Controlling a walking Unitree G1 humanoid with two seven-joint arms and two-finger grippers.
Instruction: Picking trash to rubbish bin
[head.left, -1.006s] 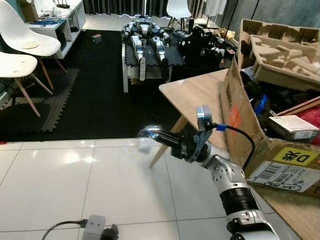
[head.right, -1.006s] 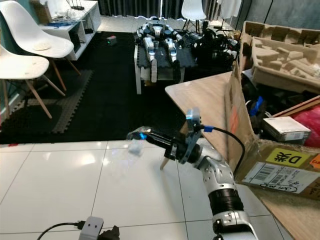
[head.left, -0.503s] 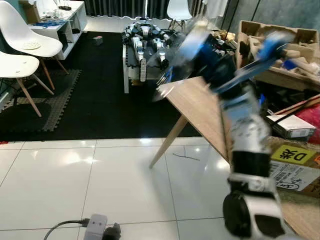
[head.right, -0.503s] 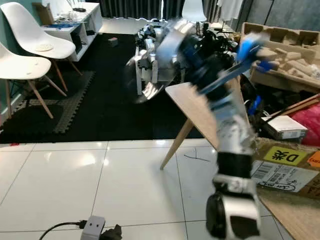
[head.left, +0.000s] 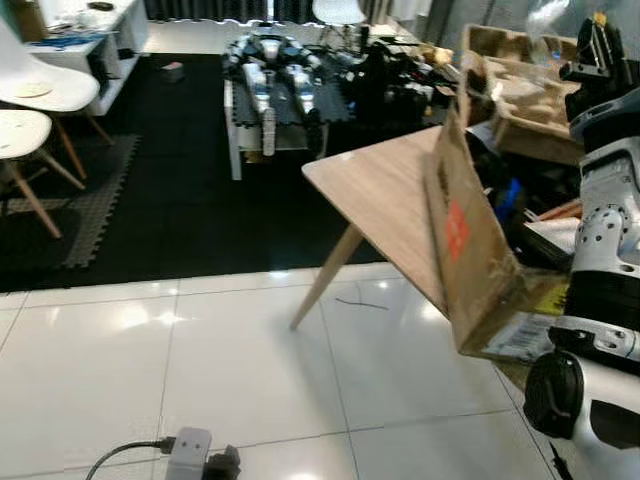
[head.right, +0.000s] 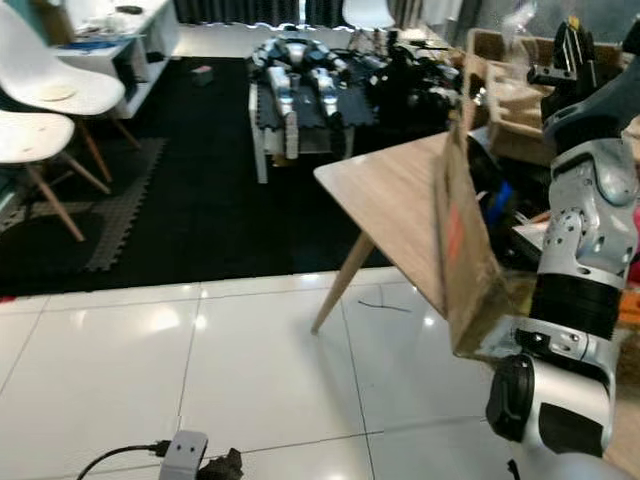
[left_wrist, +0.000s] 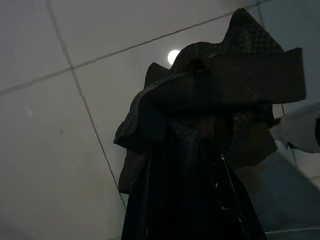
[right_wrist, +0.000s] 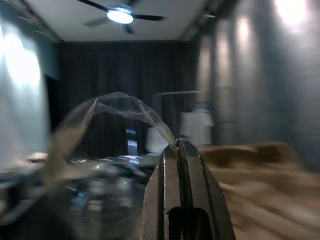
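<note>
My right gripper is shut on a thin edge of a clear crumpled plastic wrapper. In the head views the right arm is raised high at the far right. There the right gripper holds the wrapper up above the cardboard packing at the back of the table. In the dark left wrist view, my left gripper is shut on a crumpled black bag, hanging over the white floor tiles.
A wooden table stands ahead right, with a cardboard box flap leaning on it and clutter behind. My left wrist camera and its cable show above the tiles near me. White chairs stand far left, and a low table with robot parts sits on the black mat.
My right arm has swung up from low over the floor to high at the right, carrying the clear wrapper with it. The camera has shifted a little.
</note>
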